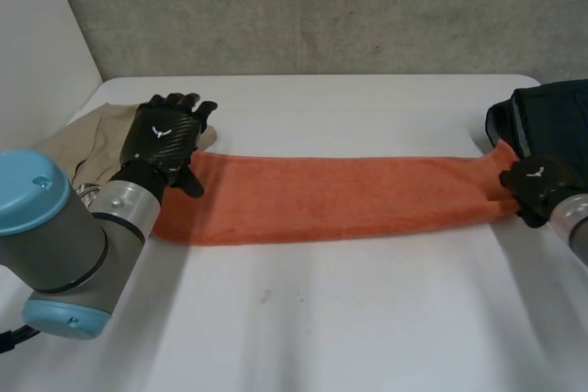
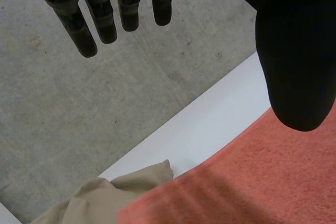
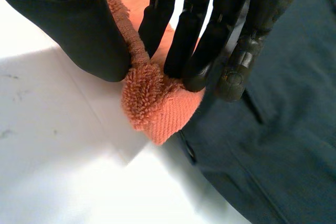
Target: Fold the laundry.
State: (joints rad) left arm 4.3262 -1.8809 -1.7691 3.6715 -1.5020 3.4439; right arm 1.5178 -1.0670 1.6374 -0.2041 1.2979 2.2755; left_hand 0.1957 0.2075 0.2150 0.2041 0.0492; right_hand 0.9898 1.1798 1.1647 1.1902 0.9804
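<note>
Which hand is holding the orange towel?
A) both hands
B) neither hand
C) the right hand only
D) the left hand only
C: the right hand pinches a corner of the orange towel between thumb and fingers; the left hand at the other end has straight fingers.

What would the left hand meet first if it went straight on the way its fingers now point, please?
Probably nothing on the table: the left hand is open above the orange towel, its fingers aimed past the table's far edge at the grey wall. Depth is unclear.
</note>
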